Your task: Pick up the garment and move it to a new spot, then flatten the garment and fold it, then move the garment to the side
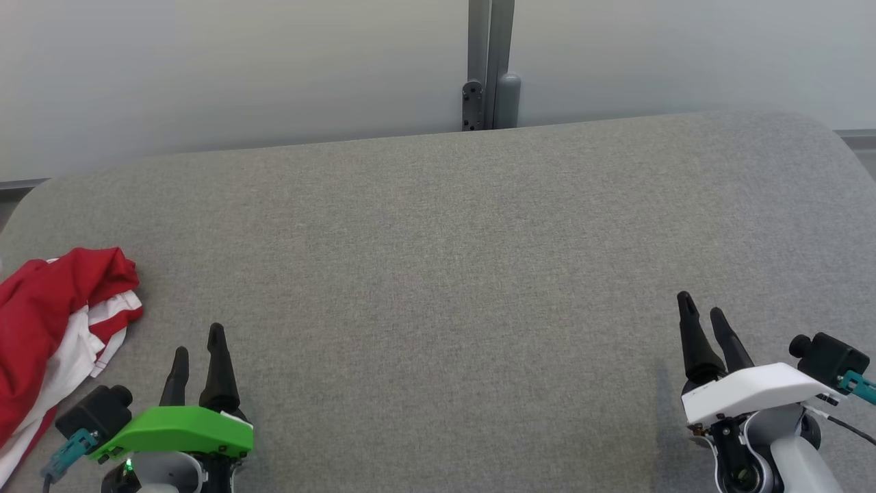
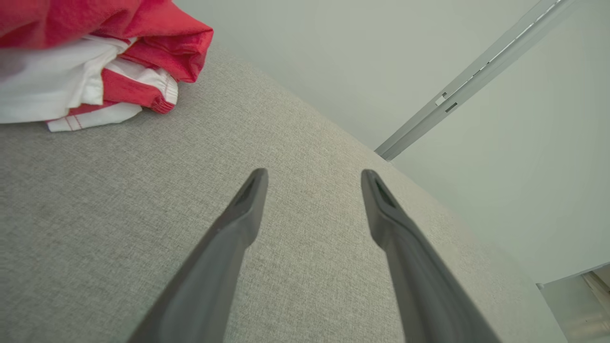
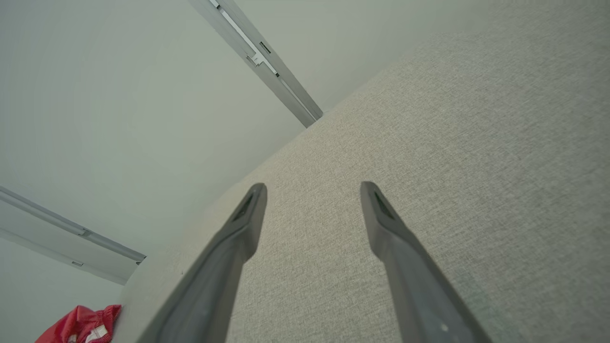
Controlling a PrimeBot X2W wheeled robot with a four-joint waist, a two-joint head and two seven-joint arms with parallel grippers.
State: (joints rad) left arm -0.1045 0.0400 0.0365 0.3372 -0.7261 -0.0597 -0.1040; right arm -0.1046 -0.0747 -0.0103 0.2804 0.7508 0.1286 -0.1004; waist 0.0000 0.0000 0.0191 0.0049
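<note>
A crumpled red and white garment (image 1: pixel 51 329) lies bunched at the left edge of the grey fabric table (image 1: pixel 438 274). My left gripper (image 1: pixel 200 340) hovers at the lower left, just right of the garment and apart from it, open and empty. In the left wrist view the garment (image 2: pixel 95 57) sits at the upper left, beyond the spread fingers of the left gripper (image 2: pixel 314 176). My right gripper (image 1: pixel 701 306) stands open at the lower right, far from the cloth. The right wrist view shows the right gripper (image 3: pixel 313 189) empty, with the garment (image 3: pixel 83 326) small in the bottom left corner.
A pale wall runs behind the table, with a grey vertical post (image 1: pixel 489 65) at its middle. The table's far corners are rounded. Wide bare fabric stretches between the two grippers.
</note>
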